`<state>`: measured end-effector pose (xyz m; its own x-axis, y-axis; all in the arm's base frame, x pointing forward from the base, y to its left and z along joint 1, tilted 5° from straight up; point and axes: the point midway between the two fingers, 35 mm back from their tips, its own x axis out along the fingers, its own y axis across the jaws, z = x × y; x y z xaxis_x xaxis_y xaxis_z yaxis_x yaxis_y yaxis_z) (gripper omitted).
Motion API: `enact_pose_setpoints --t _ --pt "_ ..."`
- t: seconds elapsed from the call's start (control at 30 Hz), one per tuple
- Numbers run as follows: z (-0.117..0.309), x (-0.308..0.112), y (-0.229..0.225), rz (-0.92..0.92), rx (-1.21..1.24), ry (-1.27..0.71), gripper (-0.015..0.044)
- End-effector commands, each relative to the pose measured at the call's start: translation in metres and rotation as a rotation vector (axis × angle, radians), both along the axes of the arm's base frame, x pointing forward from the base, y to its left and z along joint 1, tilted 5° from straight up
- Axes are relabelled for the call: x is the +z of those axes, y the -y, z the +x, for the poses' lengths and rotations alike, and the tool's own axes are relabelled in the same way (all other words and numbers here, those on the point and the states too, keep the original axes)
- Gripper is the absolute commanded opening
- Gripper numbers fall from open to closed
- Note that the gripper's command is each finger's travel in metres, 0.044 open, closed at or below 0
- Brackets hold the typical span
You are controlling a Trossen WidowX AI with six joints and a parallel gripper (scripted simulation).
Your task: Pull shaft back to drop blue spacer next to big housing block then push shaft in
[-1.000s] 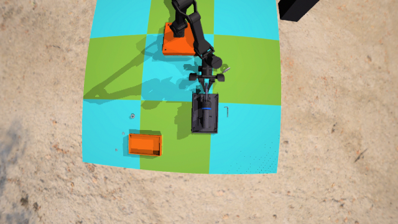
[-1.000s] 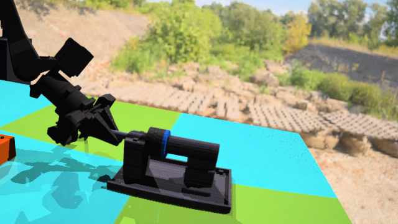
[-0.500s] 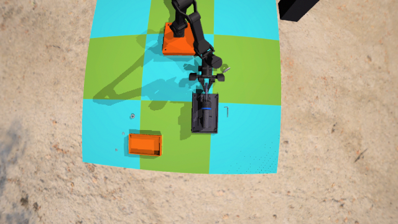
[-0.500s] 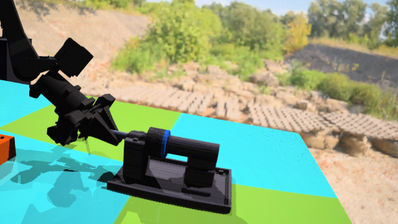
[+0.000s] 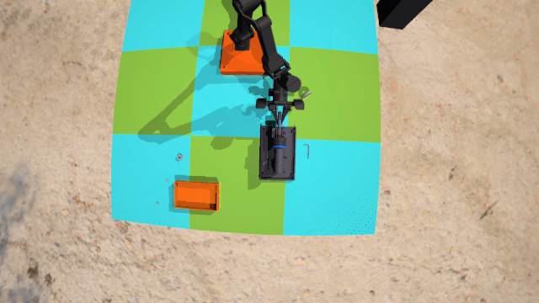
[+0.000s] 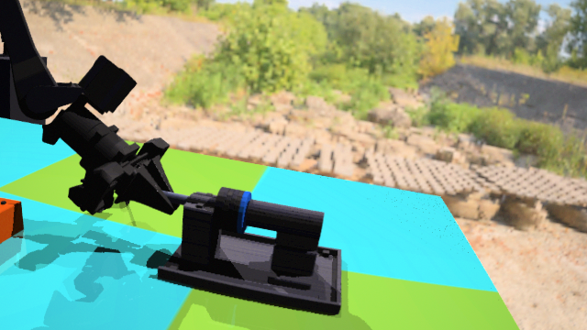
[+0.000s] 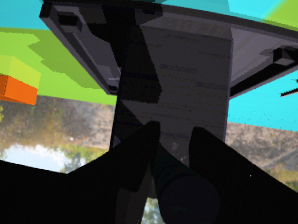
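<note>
The grey shaft (image 5: pixel 280 117) (image 6: pixel 178 198) (image 7: pixel 190 200) sticks out of the upright support (image 6: pixel 197 234) (image 7: pixel 185 75) on the arm's side. My gripper (image 5: pixel 280 121) (image 6: pixel 171 201) (image 7: pixel 174 133) is shut on its outer end, tilted down. The blue spacer (image 5: pixel 280 146) (image 6: pixel 247 206) is upright on the shaft line, against the near end of the big dark housing block (image 5: pixel 279 162) (image 6: pixel 289 217). Dark spacers (image 5: pixel 279 140) (image 6: pixel 227 206) sit packed between it and the support; they are too dark to tell apart. The shaft's inner end is hidden.
The fixture's dark base tray (image 5: pixel 260 162) (image 6: pixel 252 291) lies under the blocks. An orange bin (image 5: pixel 195 195) is at the front left, with small metal parts beside it. A hex key (image 5: pixel 308 151) lies right of the fixture. An orange plate (image 5: pixel 236 63) is under the arm.
</note>
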<state>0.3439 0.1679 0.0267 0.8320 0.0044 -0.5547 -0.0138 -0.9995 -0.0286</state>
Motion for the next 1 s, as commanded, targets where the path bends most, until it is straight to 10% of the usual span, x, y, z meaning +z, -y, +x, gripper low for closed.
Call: enact_pose_setpoints --t 0.0,0.97 --pt "-0.0015 -0.0007 0.0003 0.002 -0.002 -0.002 0.0" --pt "-0.0044 -0.0006 0.0003 0.002 -0.002 -0.002 0.0"
